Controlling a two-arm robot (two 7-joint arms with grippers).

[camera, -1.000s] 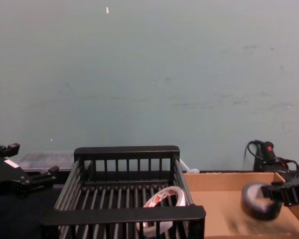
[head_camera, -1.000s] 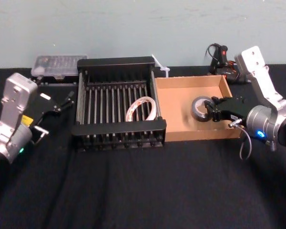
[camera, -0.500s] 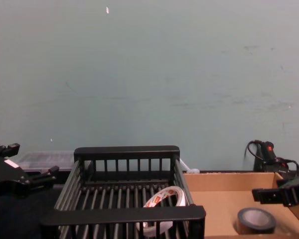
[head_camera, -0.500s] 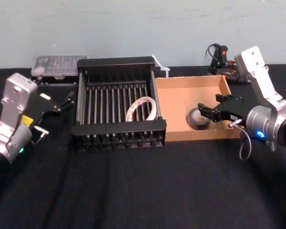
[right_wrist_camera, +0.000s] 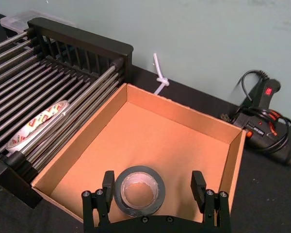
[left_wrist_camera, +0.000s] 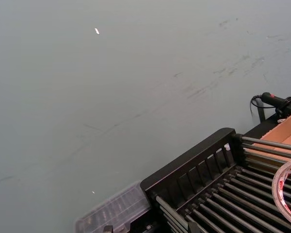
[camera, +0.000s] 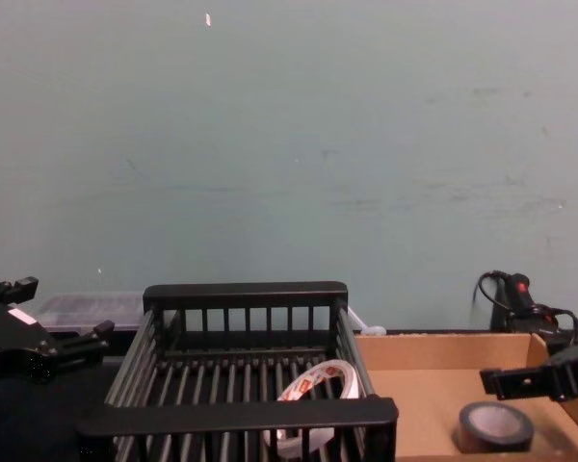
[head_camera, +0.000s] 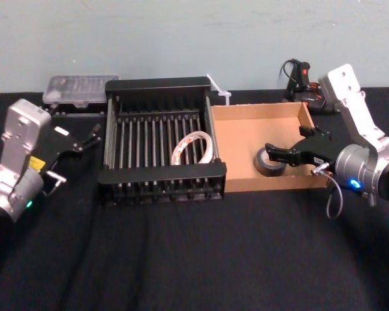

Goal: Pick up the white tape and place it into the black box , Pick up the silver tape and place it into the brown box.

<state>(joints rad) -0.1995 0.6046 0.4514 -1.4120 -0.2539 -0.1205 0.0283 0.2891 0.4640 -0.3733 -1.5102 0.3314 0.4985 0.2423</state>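
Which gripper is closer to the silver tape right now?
Right. The right gripper hovers open just over the silver tape in the brown box; the left gripper sits far off, past the black box.

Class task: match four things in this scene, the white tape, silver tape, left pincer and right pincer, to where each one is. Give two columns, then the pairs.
Column one
1. white tape
2. silver tape
3. left pincer
4. right pincer

Column two
A. open, above the brown box
B. inside the black box
C. open, beside the black box, on the side away from the brown box
D. lying flat on the brown box's floor

Pairs: 1-B; 2-D; 3-C; 4-A
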